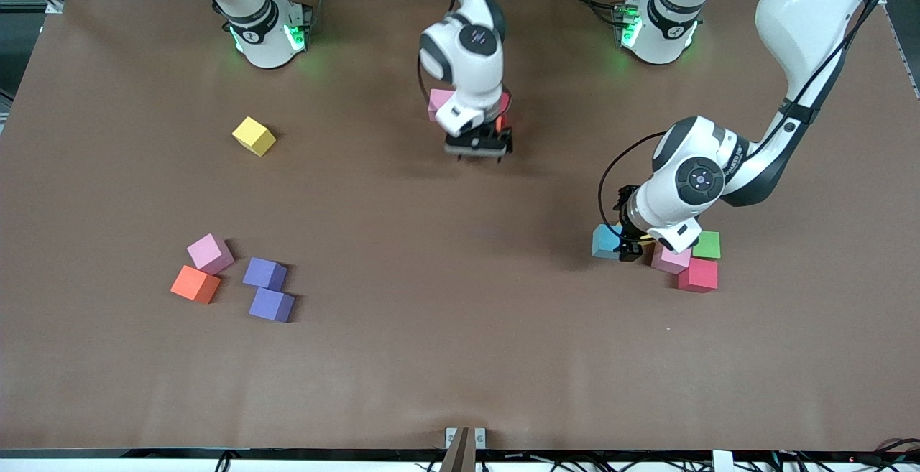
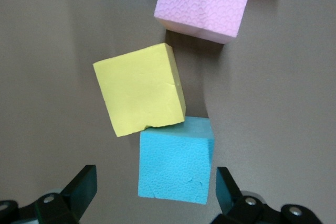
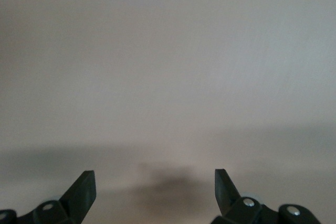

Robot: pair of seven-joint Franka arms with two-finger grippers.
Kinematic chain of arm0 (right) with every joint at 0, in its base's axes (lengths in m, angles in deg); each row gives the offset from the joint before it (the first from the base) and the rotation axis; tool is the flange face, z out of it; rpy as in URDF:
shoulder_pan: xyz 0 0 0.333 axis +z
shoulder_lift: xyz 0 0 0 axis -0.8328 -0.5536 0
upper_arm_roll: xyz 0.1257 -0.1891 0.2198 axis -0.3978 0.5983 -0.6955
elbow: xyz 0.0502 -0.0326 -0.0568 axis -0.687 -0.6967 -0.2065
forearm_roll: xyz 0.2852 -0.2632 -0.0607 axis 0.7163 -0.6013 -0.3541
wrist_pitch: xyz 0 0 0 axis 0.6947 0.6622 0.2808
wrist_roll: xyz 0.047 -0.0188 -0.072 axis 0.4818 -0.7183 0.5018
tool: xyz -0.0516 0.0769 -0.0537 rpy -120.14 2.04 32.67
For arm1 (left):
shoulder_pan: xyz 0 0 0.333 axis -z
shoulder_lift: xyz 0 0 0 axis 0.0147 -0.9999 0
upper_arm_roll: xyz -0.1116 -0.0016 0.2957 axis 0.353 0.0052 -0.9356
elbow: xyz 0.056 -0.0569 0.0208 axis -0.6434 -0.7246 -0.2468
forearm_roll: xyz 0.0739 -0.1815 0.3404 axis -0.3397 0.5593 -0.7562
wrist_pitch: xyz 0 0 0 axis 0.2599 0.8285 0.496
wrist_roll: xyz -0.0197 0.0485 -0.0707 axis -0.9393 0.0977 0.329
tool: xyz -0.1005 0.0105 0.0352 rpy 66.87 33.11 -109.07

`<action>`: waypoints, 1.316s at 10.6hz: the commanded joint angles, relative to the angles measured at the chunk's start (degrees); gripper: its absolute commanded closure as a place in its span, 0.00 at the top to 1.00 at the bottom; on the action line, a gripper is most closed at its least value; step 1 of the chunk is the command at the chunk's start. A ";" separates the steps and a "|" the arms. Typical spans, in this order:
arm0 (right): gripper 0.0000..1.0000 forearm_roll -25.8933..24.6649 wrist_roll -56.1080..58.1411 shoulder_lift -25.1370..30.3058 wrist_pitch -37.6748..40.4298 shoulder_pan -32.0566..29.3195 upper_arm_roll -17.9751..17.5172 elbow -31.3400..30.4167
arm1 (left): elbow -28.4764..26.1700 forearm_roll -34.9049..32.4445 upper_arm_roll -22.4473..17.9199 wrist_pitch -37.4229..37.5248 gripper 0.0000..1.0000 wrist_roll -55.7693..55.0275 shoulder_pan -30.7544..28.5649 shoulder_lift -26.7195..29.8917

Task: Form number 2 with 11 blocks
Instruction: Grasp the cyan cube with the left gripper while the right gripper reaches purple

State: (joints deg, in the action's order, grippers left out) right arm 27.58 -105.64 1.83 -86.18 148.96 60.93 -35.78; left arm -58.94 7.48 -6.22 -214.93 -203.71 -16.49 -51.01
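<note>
Brown worktop [image 1: 445,357] carries scattered blocks. Left gripper [image 2: 152,195], jaws spread and empty, hovers over the blue block [image 2: 176,163] near the left arm's end; the block sits off-centre between its fingers. Right gripper [image 3: 155,192], also spread and empty, moves fast over the table's back middle.
</note>
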 commanded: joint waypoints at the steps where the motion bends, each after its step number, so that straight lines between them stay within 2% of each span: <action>1: 1.00 0.31 17.97 0.85 1.10 -10.52 -0.11 2.10 | -0.27 -2.07 0.28 -2.09 1.00 -1.55 -0.34 -0.60; 4: 1.00 3.90 37.93 0.85 6.44 -22.66 -0.37 6.05 | -0.27 -3.64 0.27 -2.89 1.00 -1.55 -0.16 -1.39; 5: 1.00 3.57 44.18 0.77 8.64 -25.48 -0.20 6.23 | -0.27 -3.91 0.27 -3.06 1.00 -1.55 -0.16 -2.27; 7: 1.00 1.73 47.66 0.24 8.84 -28.39 0.68 5.53 | -0.27 -4.62 0.27 -3.77 1.00 -1.55 -0.33 -2.71; 8: 1.00 0.24 52.71 0.41 8.93 -32.15 0.34 5.97 | -0.27 -4.62 0.27 -3.94 1.00 -1.55 -0.25 -2.89; 9: 1.00 0.75 60.77 0.59 8.93 -35.76 0.16 6.14 | -0.27 -5.14 0.27 -4.29 1.00 -1.55 -0.25 -3.24; 12: 1.00 5.31 74.86 0.68 10.76 -44.56 -0.11 7.20 | -0.18 -6.90 0.19 -4.82 1.00 -1.55 -0.07 -5.43; 14: 1.00 8.82 87.93 0.33 11.13 -48.87 -0.72 7.29 | -0.27 -8.74 0.19 -5.17 0.69 -1.55 -0.25 -5.61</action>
State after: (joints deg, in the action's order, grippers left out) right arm 33.64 -25.63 2.04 -75.87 102.69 61.49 -29.37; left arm -59.19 1.31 -6.30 -219.29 -203.71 -16.48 -56.22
